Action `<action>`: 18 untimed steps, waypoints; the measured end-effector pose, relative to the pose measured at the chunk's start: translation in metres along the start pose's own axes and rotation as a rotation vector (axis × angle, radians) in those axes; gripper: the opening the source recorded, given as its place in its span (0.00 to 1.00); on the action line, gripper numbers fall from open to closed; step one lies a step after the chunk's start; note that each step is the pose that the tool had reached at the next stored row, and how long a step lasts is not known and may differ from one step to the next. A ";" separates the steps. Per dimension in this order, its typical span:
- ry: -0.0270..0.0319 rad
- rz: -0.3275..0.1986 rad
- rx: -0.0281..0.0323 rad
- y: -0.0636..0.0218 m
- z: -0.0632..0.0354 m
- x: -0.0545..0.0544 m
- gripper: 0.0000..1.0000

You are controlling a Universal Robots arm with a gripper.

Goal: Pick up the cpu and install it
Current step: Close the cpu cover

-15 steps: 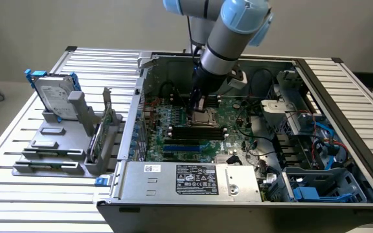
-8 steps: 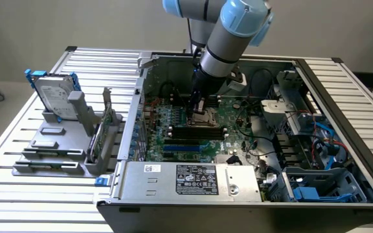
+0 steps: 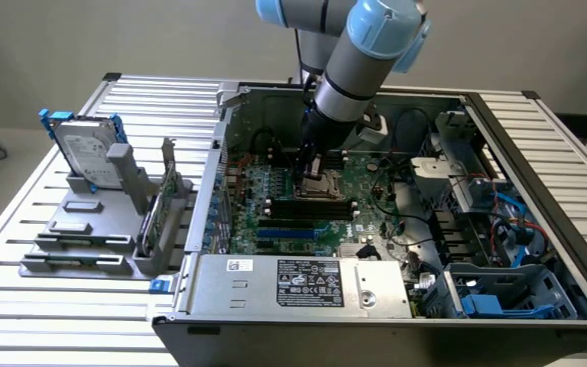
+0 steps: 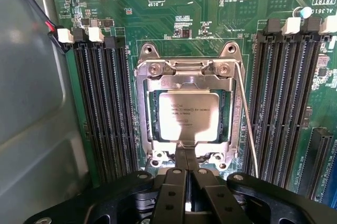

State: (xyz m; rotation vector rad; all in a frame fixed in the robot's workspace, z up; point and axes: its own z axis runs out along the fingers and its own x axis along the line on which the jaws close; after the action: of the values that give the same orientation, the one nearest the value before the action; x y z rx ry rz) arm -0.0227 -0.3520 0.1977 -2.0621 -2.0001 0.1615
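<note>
Already in the socket: chip down, pincer clenched at its edge

Judging by the wrist view, the cpu [image 4: 185, 116] lies flat inside the metal-framed socket [image 4: 158, 84] on the green motherboard [image 4: 210, 19], its dull silver top facing up and its sides running parallel with the frame. The gripper [image 4: 185, 151] is clenched, its two fingers pressed together with nothing between them, and their tips meet the chip's edge on the side nearest the wrist. In the exterior view the arm reaches down into the open computer case [image 3: 538, 191], above the middle of the board.

The step in hand looks like seating the chip. To do it well, any contact should be light and straight down, never sideways, since a chip dragged across a socket could bend what lies beneath it. The chip's corners should sit level inside the frame, none riding up on the rim. The thin wire lever [image 4: 247, 129] beside the socket and the memory slots [image 4: 102, 113] on either side stand close by, so the fingers want a clean vertical path, well clear of both
</note>
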 end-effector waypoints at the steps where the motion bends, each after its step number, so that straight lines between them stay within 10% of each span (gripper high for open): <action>1: 0.0011 0.000 0.0011 -0.0002 -0.0002 0.000 0.11; 6: 0.0073 -0.002 0.0040 -0.0015 -0.0015 0.000 0.11; 18: 0.0564 -0.013 0.0213 -0.0349 -0.0048 -0.001 0.11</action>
State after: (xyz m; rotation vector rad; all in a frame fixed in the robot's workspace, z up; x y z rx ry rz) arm -0.0551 -0.3534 0.2114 -2.0172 -1.9699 0.1201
